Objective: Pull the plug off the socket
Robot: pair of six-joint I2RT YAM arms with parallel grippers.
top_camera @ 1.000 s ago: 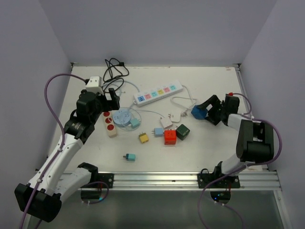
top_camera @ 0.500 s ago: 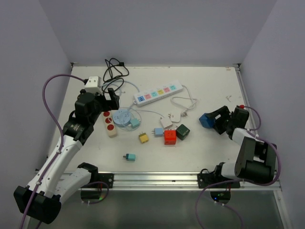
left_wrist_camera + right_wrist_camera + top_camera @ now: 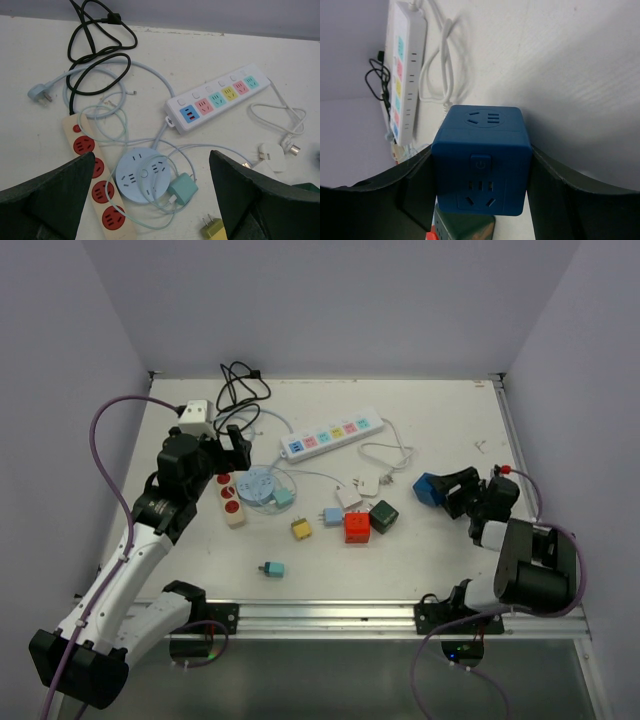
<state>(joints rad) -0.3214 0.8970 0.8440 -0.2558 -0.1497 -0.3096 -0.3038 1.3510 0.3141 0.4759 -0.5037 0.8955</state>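
Note:
A mint-green plug (image 3: 183,190) (image 3: 284,497) lies against the rim of the round pale-blue socket (image 3: 140,175) (image 3: 258,486), with thin cables looped over both. I cannot tell whether its pins are in the socket. My left gripper (image 3: 151,155) (image 3: 229,447) hangs open above them, nothing between its fingers. At the right of the table my right gripper (image 3: 480,165) (image 3: 447,490) is shut on a dark blue cube socket (image 3: 480,160) (image 3: 428,487), a finger pressed on each side.
A white power strip (image 3: 330,433) with coloured outlets lies at the back, a beige strip (image 3: 230,500) with red outlets at the left. Black cable (image 3: 240,390) coils at the back left. Red (image 3: 357,527) and green (image 3: 383,515) cubes and small loose plugs sit mid-table.
My right arm moved slightly to the front and to the right, taking the blue cube with it, and its jaws narrowed onto the cube. The left arm has not moved.

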